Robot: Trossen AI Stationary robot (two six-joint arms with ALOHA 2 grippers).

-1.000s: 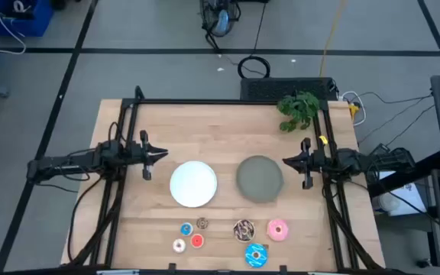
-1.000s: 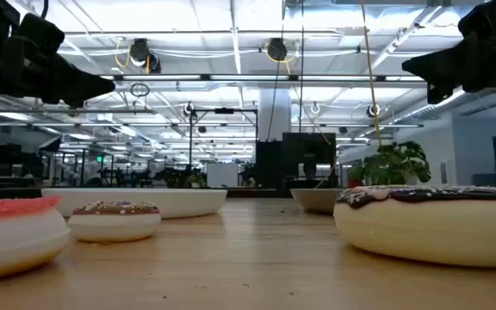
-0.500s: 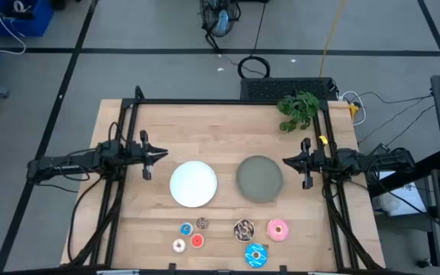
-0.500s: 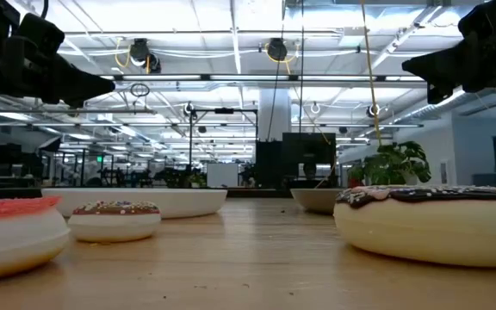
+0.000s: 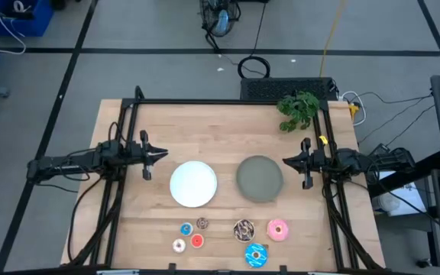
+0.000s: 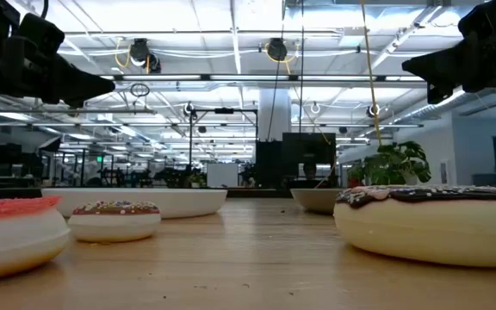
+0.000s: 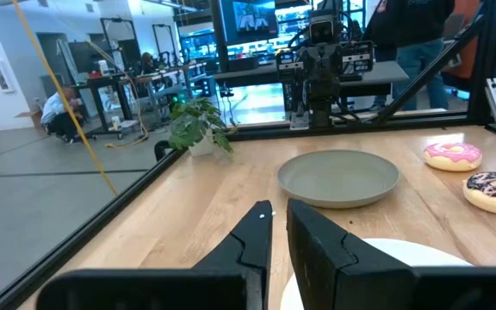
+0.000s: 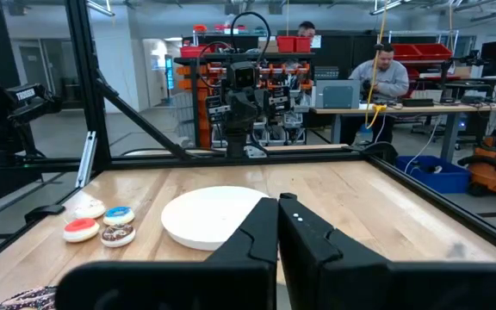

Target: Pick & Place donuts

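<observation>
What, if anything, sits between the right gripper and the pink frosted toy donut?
Nothing visible does. The right gripper hangs beside the grey round plate; only bare wooden table separates it from the pink frosted toy donut.

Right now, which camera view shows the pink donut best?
The high view shows the pink donut best: whole, from above, at the table's near edge, right of the brown sprinkled donut. The left wrist view shows it small, from the side, beyond the grey plate. In the low and right wrist views I cannot identify it.
</observation>
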